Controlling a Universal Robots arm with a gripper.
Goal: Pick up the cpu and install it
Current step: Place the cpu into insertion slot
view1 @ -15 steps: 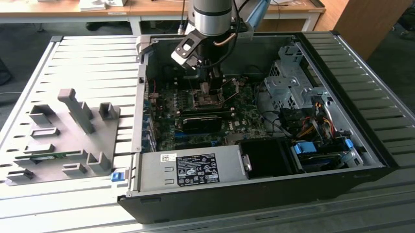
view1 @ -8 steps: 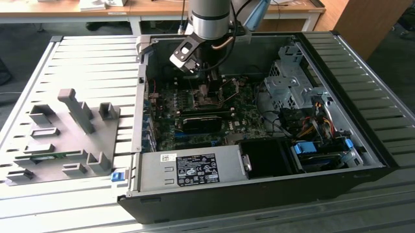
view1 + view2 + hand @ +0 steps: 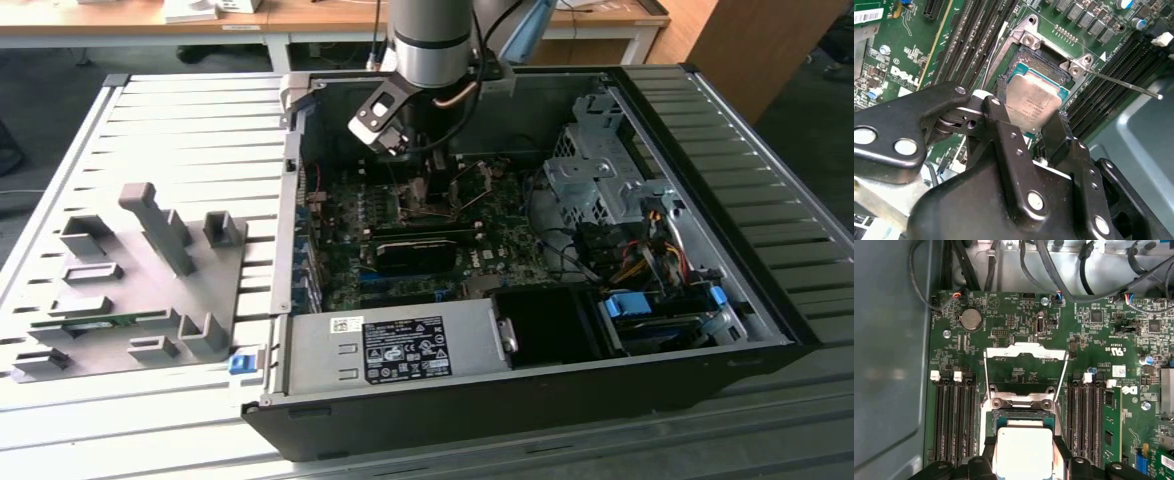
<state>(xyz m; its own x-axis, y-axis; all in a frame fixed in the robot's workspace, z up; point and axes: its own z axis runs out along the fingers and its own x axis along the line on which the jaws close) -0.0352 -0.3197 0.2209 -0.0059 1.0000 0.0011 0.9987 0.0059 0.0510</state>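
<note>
Cpu held in gripper, just above socket.

I am counting one cpu, one socket, one coin battery, two memory-slot banks, one computer case, one grey fixture plate sitting at nine o'clock from it, and I am using one gripper.

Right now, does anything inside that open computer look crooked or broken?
Nothing stands out. The shiny silver square chip with a green rim, gripped by the hand, lines up with the black square socket; the socket's metal frame is hinged open, not broken.
</note>
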